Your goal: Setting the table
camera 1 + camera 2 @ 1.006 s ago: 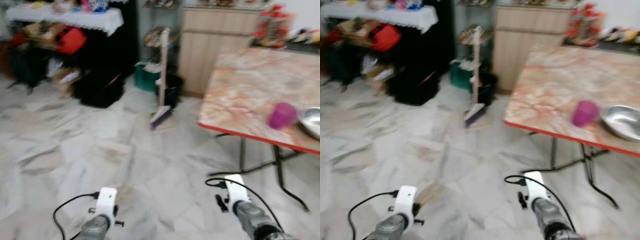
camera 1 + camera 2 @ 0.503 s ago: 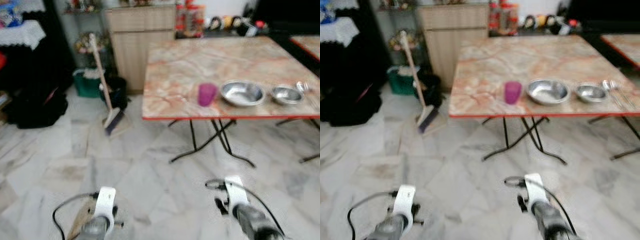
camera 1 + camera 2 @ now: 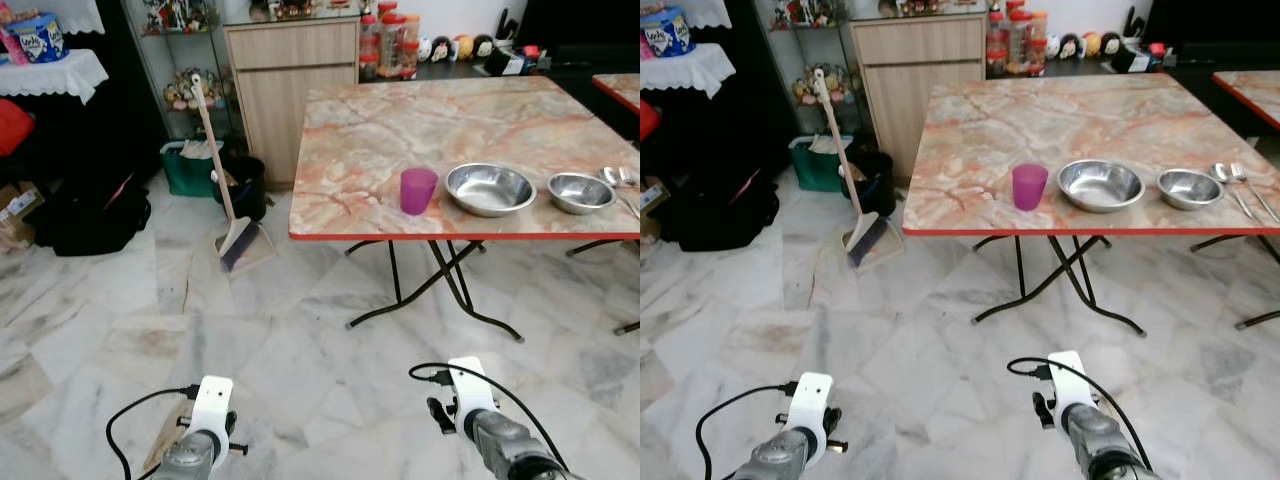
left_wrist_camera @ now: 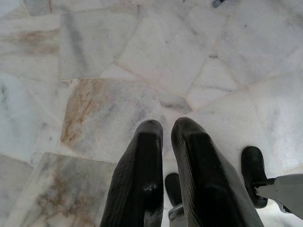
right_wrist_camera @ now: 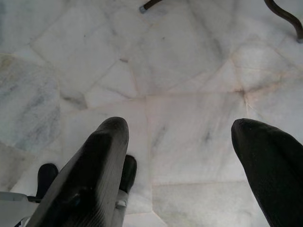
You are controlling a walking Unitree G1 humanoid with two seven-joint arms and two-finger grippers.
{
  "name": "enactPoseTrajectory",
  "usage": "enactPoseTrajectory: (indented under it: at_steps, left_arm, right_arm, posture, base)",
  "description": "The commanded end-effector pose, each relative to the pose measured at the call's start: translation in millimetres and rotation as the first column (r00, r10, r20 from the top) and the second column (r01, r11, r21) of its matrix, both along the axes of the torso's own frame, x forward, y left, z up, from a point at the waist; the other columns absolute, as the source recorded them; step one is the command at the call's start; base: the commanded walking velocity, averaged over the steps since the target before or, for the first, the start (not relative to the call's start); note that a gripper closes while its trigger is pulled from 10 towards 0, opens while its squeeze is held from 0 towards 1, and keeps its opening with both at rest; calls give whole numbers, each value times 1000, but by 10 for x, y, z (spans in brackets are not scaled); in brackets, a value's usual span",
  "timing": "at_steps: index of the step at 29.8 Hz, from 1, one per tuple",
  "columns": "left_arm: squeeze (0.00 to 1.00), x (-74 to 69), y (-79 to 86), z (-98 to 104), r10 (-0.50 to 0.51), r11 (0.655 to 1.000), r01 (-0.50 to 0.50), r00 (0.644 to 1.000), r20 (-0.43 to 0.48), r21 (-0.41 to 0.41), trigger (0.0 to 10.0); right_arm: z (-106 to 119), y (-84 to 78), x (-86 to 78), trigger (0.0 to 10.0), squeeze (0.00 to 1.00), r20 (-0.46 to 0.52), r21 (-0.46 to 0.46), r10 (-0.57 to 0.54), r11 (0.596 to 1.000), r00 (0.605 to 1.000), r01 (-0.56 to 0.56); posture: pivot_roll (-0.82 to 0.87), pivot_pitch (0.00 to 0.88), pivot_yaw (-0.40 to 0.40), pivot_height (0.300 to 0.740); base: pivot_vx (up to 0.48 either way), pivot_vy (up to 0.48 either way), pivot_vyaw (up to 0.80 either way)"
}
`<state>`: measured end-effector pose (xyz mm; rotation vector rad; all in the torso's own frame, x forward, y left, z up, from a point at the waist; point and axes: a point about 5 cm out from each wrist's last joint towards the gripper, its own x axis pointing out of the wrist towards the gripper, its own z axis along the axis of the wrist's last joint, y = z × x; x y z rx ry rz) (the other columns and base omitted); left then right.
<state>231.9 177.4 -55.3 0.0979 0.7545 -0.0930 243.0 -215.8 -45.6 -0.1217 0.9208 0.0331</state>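
No text can be read. A blue tub [image 3: 41, 38] on the white-clothed shelf [image 3: 60, 75], far left of the tabletop [image 3: 450, 125], bears printing too small to make out.

A purple cup [image 3: 1029, 186] and two steel bowls [image 3: 1100, 185] line the marble table's [image 3: 1060, 120] near edge.

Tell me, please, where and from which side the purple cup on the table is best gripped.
Grip the purple cup around its side wall, probably coming level from the table's near red edge. It stands upright close to that edge, and the large steel bowl crowds its right side.
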Motion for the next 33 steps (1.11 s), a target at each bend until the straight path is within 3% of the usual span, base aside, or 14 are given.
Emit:
enactPoseTrajectory:
  at_steps: [1,33]
  left_arm:
    - [0,-28,30,-19,-18,1000,19,1000,-22,25,10000]
    - [0,-24,27,-15,-14,1000,15,1000,-15,12,10000]
  right_arm:
    - [32,3,44,10000,0,22,9,-8,1000,1000,7]
    - [37,-7,48,10000,0,20,3,-6,1000,1000,6]
  posture:
    - [-66,0,44,740]
    - [-59,22,44,740]
  base:
    - [0,-255,0]
    - [0,-238,0]
